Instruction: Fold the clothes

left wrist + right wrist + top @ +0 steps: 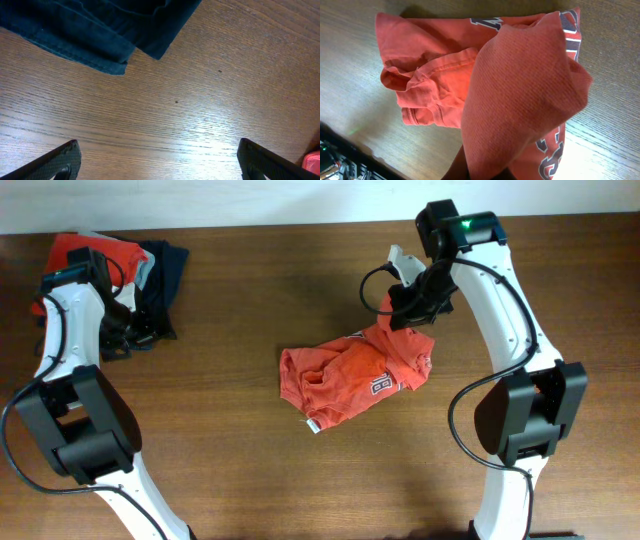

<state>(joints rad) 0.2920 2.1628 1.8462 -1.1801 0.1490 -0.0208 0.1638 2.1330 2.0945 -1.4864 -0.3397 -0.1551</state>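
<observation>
An orange-red T-shirt (345, 375) lies crumpled at the table's middle, navy-and-white lettering (381, 384) showing. My right gripper (402, 315) is shut on its far right corner and holds that part lifted. In the right wrist view the shirt (520, 85) drapes down from the gripper (487, 172), hiding most of the jaws. A second orange-red shirt (85, 248) sits in the pile at the far left. My left gripper (125, 335) hovers beside that pile, open and empty. Its wrist view shows the left gripper (159, 152) over bare wood.
A dark navy garment (165, 270) lies against the left pile, its hem (100, 30) just beyond my left fingers. A pale grey garment (146, 272) peeks out between the navy and orange-red cloth. The table's far edge (300, 224) runs along the back.
</observation>
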